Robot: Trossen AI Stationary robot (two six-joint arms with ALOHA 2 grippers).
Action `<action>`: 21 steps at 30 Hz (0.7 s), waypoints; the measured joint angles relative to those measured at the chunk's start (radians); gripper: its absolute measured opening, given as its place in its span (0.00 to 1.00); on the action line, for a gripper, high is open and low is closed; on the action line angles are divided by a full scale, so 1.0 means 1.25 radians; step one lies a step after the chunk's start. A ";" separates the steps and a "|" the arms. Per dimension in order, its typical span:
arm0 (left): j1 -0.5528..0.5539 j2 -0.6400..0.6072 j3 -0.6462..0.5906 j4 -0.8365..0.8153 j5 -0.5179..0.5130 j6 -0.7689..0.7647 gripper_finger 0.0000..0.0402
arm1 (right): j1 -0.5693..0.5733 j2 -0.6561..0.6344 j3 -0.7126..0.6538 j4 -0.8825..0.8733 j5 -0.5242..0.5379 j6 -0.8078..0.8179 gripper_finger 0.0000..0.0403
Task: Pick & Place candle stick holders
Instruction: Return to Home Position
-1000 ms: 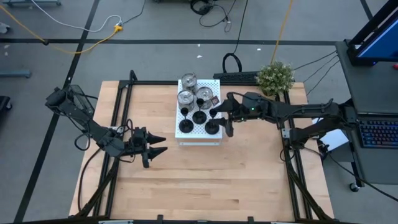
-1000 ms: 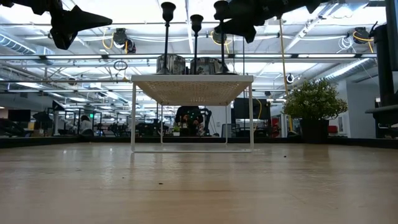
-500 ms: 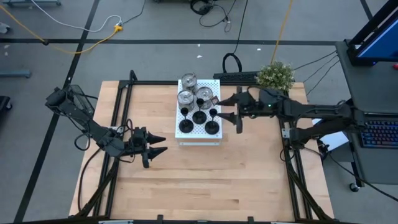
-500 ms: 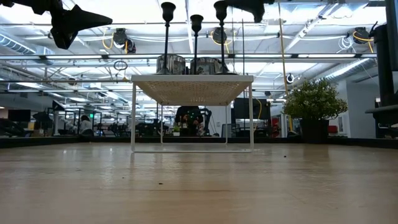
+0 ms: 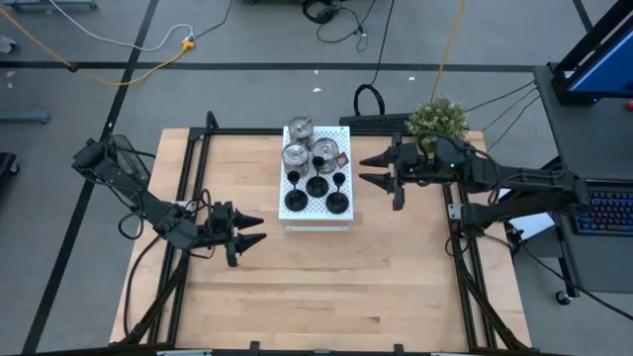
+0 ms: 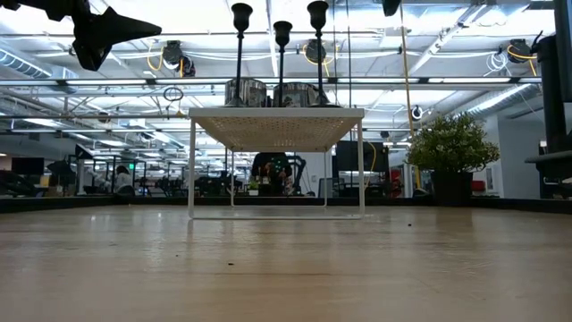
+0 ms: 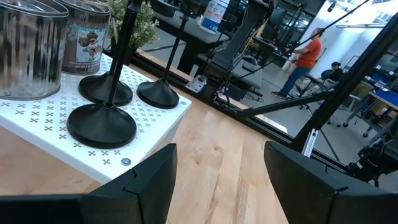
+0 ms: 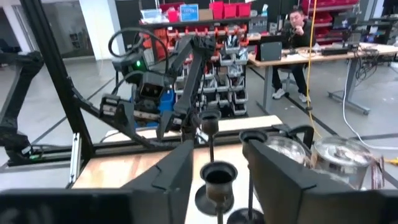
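Three black candle stick holders [image 5: 316, 186] with round bases and thin stems stand upright on the near half of a white perforated board [image 5: 318, 220]. Three clear-and-silver cans [image 5: 296, 155] stand on its far half. In the low view the black stems [image 6: 281, 49] rise above the raised board [image 6: 275, 116]. My right gripper [image 5: 362, 169] is open and empty, to the right of the board, with its fingers pointing at it. The right wrist view shows a black holder [image 8: 219, 177] ahead of its fingers. My left gripper [image 5: 261, 229] is open and empty, off the board's near left corner.
A green plant [image 5: 438, 121] stands at the table's far right corner, just behind my right arm. Black frame rails run along the table's left and right sides. People show in the room beyond, in the left wrist view [image 7: 308, 53] and the right wrist view [image 8: 298, 28].
My right gripper has drawn back from the top of the black holder nearest the table's right edge, toward that edge and upward, almost leaving the low view. That holder stays upright on the board.
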State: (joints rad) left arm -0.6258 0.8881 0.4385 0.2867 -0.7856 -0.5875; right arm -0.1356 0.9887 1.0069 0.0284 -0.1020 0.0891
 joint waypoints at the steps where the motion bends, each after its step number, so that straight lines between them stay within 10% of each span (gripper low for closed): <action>1: 0.000 0.000 0.000 0.001 0.000 0.000 0.62 | 0.000 -0.006 0.000 -0.014 0.000 0.000 0.34; 10: 0.000 0.000 0.000 0.002 0.000 0.000 0.62 | 0.000 -0.052 0.000 -0.120 -0.003 -0.040 0.02; 21: 0.000 -0.001 0.000 0.002 0.018 0.011 0.62 | 0.000 -0.158 0.000 -0.259 0.000 -0.069 0.01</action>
State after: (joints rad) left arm -0.6258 0.8868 0.4385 0.2893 -0.7630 -0.5732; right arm -0.1356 0.7916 1.0069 -0.2952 -0.1017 0.0032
